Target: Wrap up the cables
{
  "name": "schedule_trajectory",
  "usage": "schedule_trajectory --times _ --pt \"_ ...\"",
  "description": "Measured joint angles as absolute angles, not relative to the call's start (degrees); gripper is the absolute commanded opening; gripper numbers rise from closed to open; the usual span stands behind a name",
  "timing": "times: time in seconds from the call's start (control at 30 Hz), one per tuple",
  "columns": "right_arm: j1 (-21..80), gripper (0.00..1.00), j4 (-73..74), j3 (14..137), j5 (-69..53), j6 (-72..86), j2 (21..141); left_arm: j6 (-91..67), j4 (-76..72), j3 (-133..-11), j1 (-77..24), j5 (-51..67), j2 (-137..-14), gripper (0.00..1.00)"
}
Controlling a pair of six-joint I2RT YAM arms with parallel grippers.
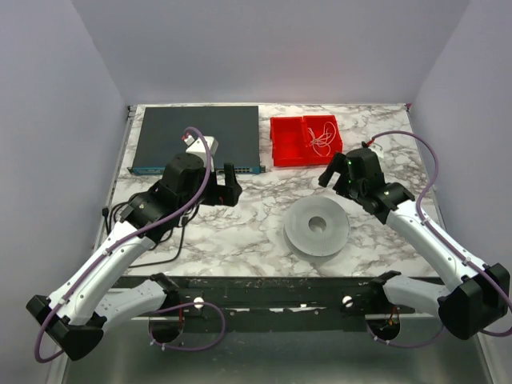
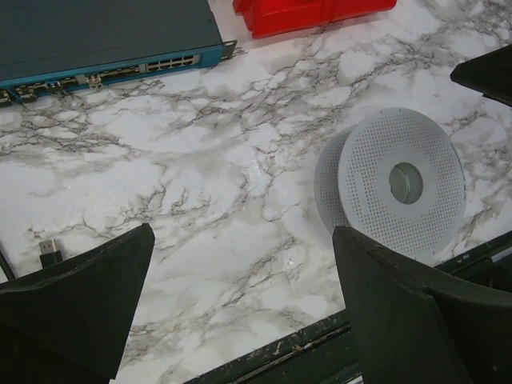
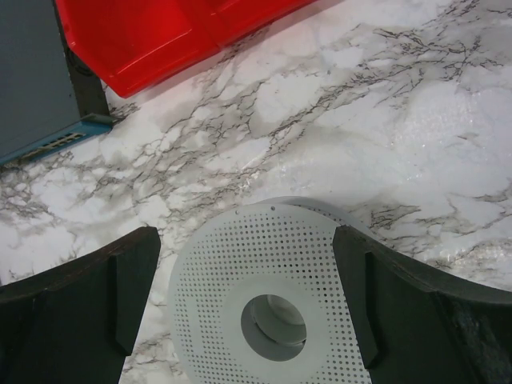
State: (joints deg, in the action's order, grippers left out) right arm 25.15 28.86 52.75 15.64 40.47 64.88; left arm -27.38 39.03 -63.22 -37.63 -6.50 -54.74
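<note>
The cables (image 1: pixel 322 138) lie on the left side of the marble worktop (image 1: pixel 240 232). They are black and lie in long, loose bends, so they share no single long axis. One end, a USB plug, points to the far side.

To the left of a red tray sits a flat dark network box (image 1: pixel 160 134) with a blue front edge. Its row of ports faces the arms, and any print on it is too small to read. A round perforated white reel (image 1: pixel 317 226) lies flat nearer the arms, well apart from the tray.

The left claw (image 1: pixel 228 186) is released, its jaws spread wide over bare marble just in front of the box. The right claw (image 1: pixel 328 174) is also released and empty, hanging between tray and reel.
</note>
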Motion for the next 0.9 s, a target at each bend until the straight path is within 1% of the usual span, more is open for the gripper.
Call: schedule_trajectory --times 0.27,0.53,0.7,0.9 --pt "25.1 1.00 28.8 52.7 15.7 40.5 64.9 -27.7 39.1 -63.2 -37.6 -4.7 -55.0 0.99" --pt "25.1 1.00 28.8 51.8 15.7 40.5 64.8 -29.7 37.3 -63.0 -37.6 0.3 -55.5 0.99" --pt "25.1 1.00 28.8 51.2 15.7 40.5 64.4 -33.8 31.0 -60.1 -37.6 8.9 -58.1 0.97" --pt "25.1 1.00 28.8 50.9 15.6 40.5 63.7 -43.4 17.8 -50.4 -37.6 20.4 -63.7 0.96"
